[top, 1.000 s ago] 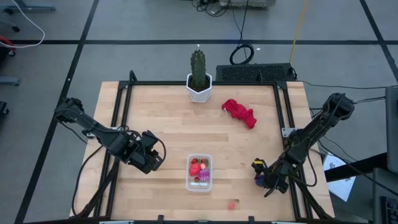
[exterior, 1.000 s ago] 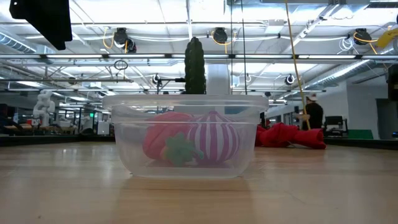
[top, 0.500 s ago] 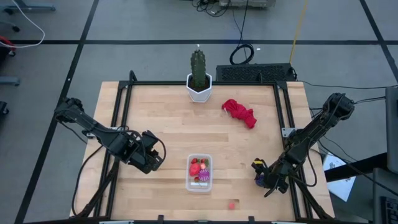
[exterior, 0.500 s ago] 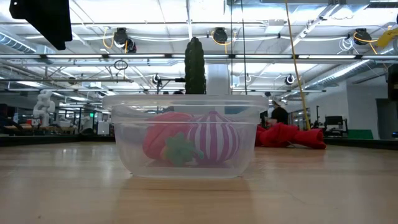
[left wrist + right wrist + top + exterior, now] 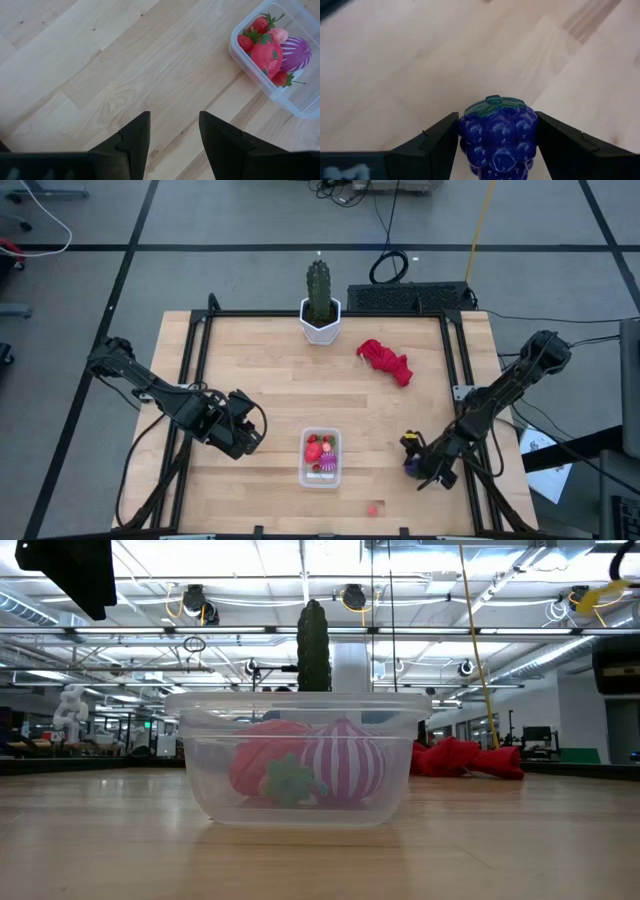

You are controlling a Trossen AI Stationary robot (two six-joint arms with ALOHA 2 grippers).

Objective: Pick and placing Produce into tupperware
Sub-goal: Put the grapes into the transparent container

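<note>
Shifted slightly inward, the right gripper (image 5: pixel 414 460) clamps one grape bunch (image 5: pixel 497 135); left gripper (image 5: pixel 172 137) gapes empty beside one tupperware (image 5: pixel 321 458).

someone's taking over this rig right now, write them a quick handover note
Right gripper: shut on the purple grape bunch, near the table's right front, right of the tupperware.
Left gripper: open, empty, over bare wood left of the tupperware.
Done: strawberries, a bigger red piece and a magenta striped piece lie in the tupperware.
Left: bring the grapes to the tupperware; a small pink piece lies on the table by the front edge.
</note>
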